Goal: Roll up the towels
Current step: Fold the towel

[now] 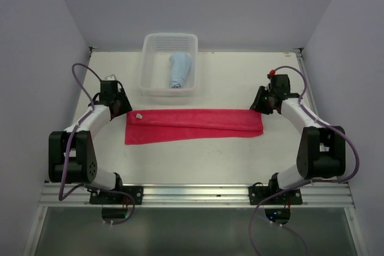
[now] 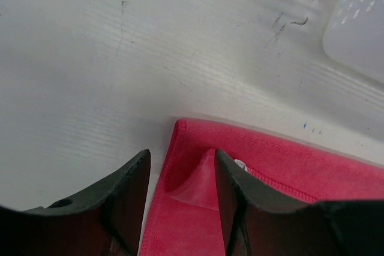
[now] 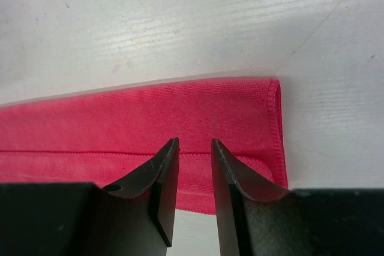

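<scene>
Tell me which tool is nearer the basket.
Left. The left tool sits at the red towel's left end, just below the basket's left corner; the right tool is at the towel's right end, farther off.

Overhead plus close wrist-cams (sharing towel (image 1: 193, 125))

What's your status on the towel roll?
Left claw open at red towel's left corner; right claw slightly open over its right end. Red towel folded flat, not rolled. Blue towel in basket behind, nothing blocking.

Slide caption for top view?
Left hand and right hand flank a folded red towel; blue towel lies in the white basket.
</scene>
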Controlling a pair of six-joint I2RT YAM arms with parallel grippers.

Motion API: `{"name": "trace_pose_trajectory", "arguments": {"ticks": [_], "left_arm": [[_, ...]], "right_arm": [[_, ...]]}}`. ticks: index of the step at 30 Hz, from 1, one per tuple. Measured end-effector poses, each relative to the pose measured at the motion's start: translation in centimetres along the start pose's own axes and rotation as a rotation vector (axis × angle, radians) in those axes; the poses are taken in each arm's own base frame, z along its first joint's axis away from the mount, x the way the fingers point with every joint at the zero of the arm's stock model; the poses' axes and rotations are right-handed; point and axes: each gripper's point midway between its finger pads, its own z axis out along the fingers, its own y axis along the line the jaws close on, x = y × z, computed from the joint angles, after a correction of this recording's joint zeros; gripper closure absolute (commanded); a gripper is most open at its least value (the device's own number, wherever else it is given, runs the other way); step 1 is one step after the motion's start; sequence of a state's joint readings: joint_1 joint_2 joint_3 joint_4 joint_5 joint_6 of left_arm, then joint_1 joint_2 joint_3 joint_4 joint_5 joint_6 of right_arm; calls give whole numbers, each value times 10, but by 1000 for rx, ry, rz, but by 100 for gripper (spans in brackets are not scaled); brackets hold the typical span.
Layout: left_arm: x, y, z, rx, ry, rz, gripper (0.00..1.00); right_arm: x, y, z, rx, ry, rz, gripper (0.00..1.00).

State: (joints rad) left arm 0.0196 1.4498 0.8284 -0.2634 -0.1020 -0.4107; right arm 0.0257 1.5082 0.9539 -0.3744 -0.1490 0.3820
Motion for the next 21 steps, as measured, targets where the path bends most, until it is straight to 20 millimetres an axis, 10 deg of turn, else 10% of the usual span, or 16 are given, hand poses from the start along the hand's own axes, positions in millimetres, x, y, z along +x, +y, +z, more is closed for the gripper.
{"name": "trace_pose_trajectory", "arguments": {"ticks": [21], "left_arm": [[11,-6,29,99,88,-117,55]], "right_arm": [[0,-22,14,37,37,62,71]]}}
